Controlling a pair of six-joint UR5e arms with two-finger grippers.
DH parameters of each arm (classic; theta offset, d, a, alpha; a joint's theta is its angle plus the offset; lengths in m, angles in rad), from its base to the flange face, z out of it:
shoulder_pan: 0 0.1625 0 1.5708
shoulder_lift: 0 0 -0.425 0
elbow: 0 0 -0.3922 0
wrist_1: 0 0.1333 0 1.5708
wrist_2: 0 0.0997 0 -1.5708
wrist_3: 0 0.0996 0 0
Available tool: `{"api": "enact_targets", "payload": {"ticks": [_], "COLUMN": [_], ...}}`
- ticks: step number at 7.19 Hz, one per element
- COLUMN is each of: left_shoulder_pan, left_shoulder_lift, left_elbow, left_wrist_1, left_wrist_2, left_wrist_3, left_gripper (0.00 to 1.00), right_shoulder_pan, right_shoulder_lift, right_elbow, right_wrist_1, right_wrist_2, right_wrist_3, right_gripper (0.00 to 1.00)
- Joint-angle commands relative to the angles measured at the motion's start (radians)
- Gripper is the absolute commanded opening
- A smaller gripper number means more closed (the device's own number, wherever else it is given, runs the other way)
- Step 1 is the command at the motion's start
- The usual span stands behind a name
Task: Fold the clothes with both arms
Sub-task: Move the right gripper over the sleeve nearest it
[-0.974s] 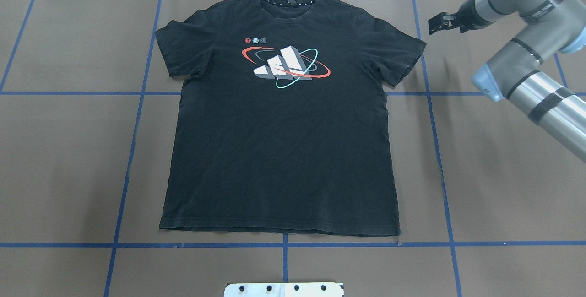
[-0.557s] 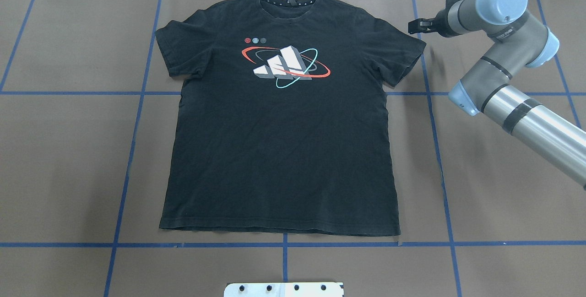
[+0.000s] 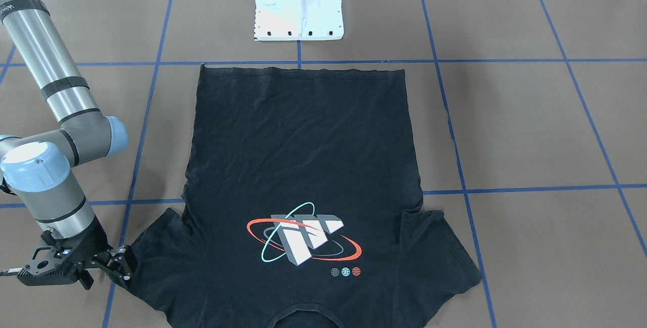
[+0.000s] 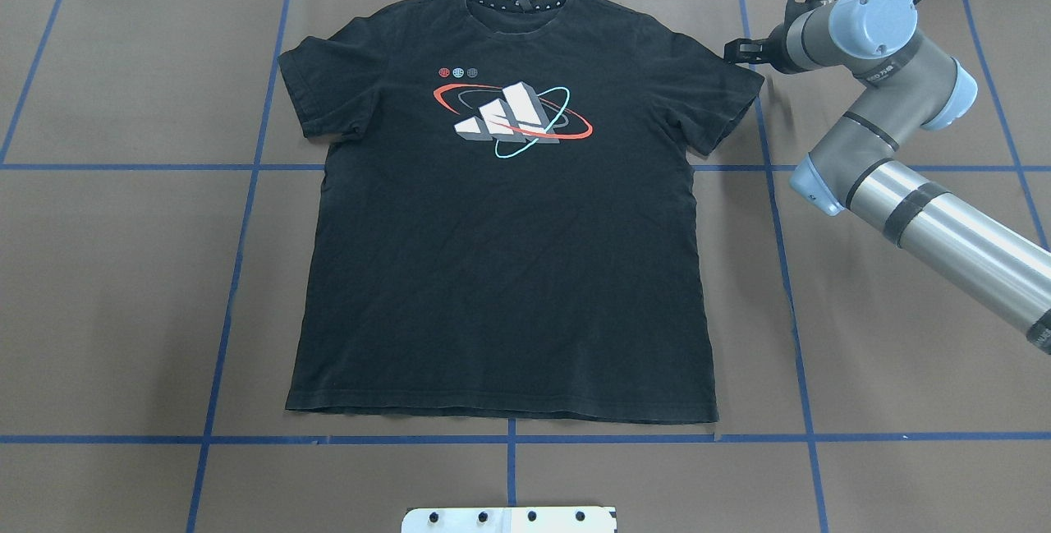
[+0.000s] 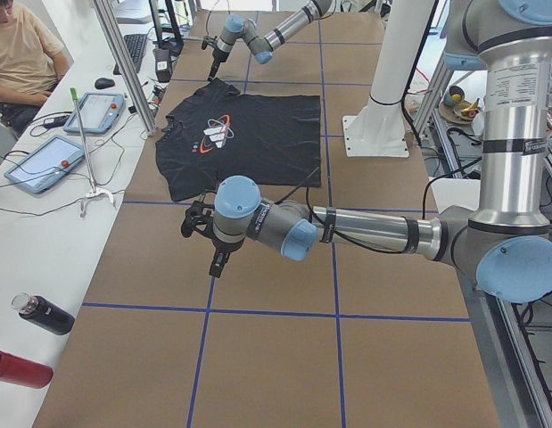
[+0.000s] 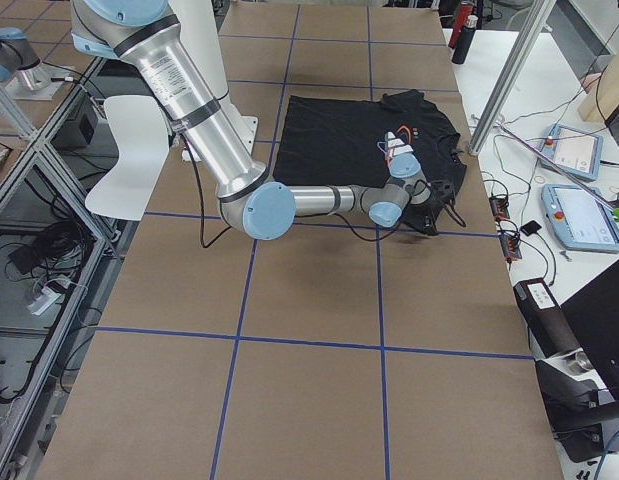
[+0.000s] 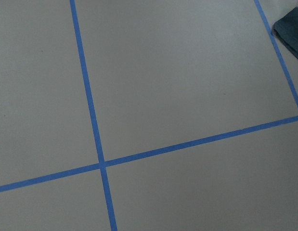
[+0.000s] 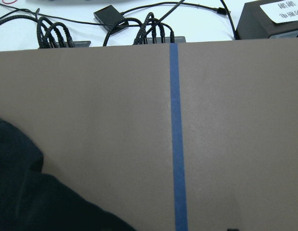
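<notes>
Two grippers are at a brown table (image 4: pixel 123 287) marked with blue tape lines (image 4: pixel 246 167). The left gripper (image 5: pixel 198 225) hangs over bare table, near one sleeve of the black T-shirt (image 4: pixel 501 270) but apart from it. Its fingers are spread. The T-shirt lies flat in the middle, print up, collar at the far edge. The right gripper (image 4: pixel 732 51), fingers spread, sits at the outer edge of the other sleeve.

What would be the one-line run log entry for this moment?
stage: pre-grasp | black short-sleeved T-shirt: flat, graphic up, unfolded | right tool: open, by sleeve edge | left tool: off shirt, open
</notes>
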State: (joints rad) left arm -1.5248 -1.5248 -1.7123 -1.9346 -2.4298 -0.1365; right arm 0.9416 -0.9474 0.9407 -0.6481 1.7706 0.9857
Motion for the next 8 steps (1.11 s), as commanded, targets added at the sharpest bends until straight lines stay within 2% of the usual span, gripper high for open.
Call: {"api": "enact_targets", "payload": {"ticks": [1,2,4,5,6,7,8], "left_shoulder_pan": [0.0,0.0,0.0,0.0,0.0,0.0,0.0], "left_shoulder_lift": [0.0,0.0,0.0,0.0,0.0,0.0,0.0], "left_elbow": [-0.003,-0.004,-0.006,-0.004,-0.004,0.0,-0.003], "left_wrist_1": [-0.006,-0.006,-0.006,-0.006,-0.006,-0.006,-0.006], "left_wrist_2": [0.0,0.0,-0.002,-0.002,-0.002,0.0,-0.002], "left_wrist_3": [-0.002,-0.008,-0.009,-0.009,-0.011,-0.009,-0.011], "left_gripper": [1.0,1.0,1.0,1.0,1.0,1.0,1.0], "right_shoulder_pan": [-0.003,-0.003,-0.004,-0.007,-0.012,-0.012,-0.006], "right_shoulder_lift": [-0.022,-0.025,-0.042,-0.044,-0.042,-0.033,-0.039], "right_elbow": [0.015,0.03,0.044,0.046,0.044,0.05,0.11], "right_wrist_1": [-0.001,-0.002,-0.002,-0.007,-0.007,-0.007,-0.01], "right_wrist_2": [0.003,0.003,0.004,0.003,0.004,0.006,0.053], "right_wrist_3": [0.004,0.019,0.044,0.054,0.054,0.062,0.076], "right_gripper": [0.76,0.65,0.36,0.1,0.0,0.0,0.0]}}
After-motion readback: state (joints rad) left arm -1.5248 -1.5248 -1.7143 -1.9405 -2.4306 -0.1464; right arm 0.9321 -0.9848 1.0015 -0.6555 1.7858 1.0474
